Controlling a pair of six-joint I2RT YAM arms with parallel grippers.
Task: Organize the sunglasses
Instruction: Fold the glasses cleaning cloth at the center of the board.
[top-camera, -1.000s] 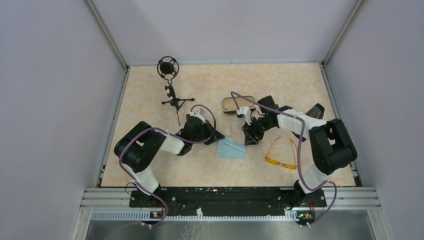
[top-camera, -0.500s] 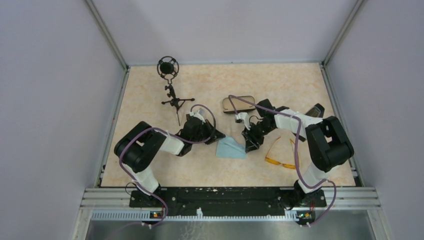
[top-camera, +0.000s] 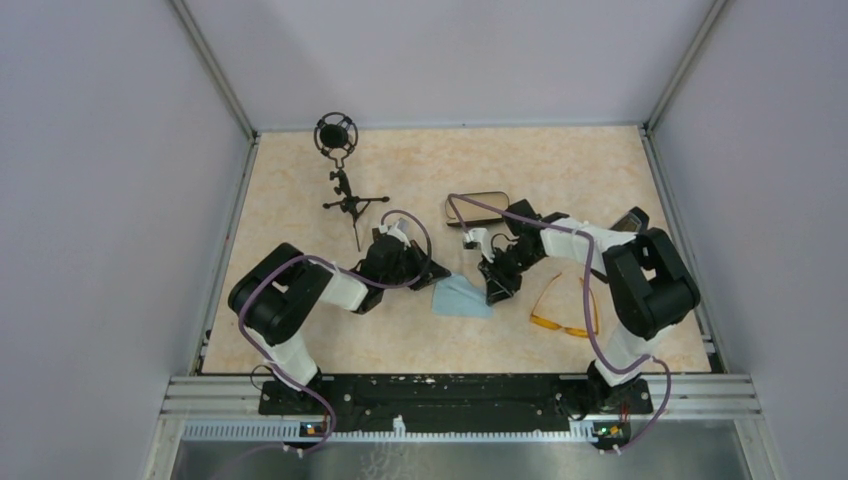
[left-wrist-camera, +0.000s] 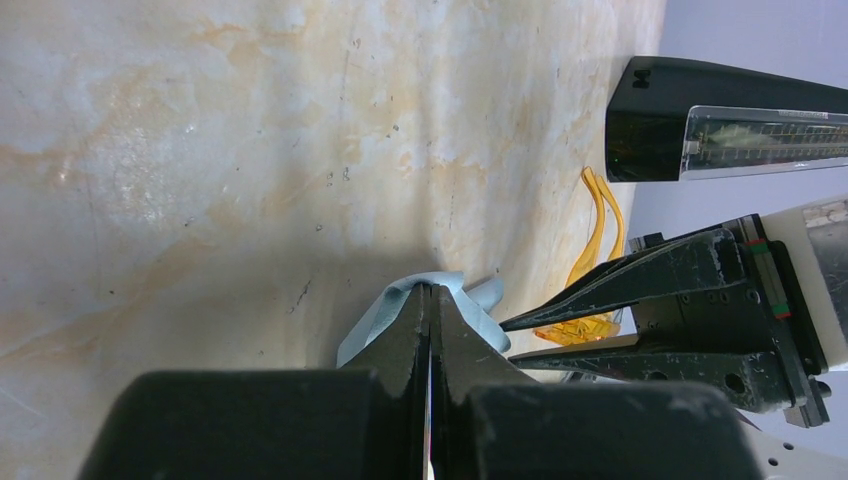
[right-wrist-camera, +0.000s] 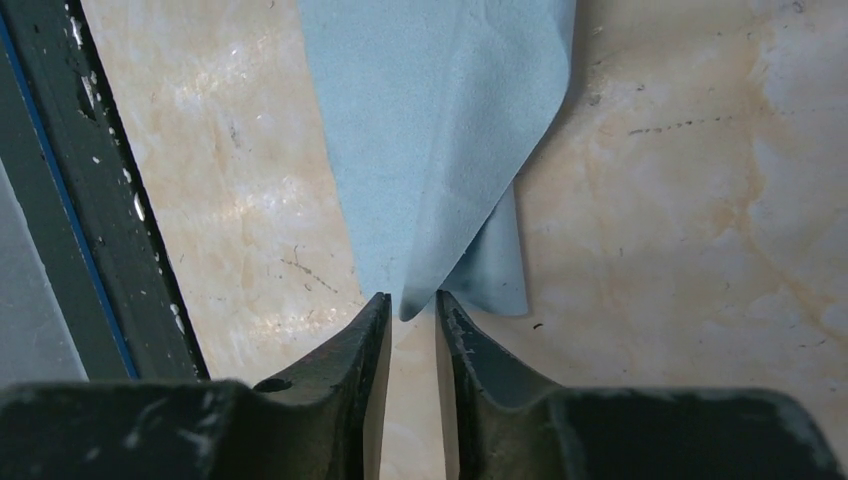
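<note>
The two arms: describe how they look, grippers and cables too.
The left arm and right arm both have white links between bulky black joints, on black bases. A purple cable loops along each arm. The left gripper and right gripper are black, with flat fingers tapering to blunt tips.

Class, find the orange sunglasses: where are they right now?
In the top view, the sunglasses lie on the right half of the table, right of the blue cloth and nearer the arms than the black case.

left pincer (left-wrist-camera: 430, 292) fully closed | right pincer (right-wrist-camera: 412, 302) narrowly parted
</note>
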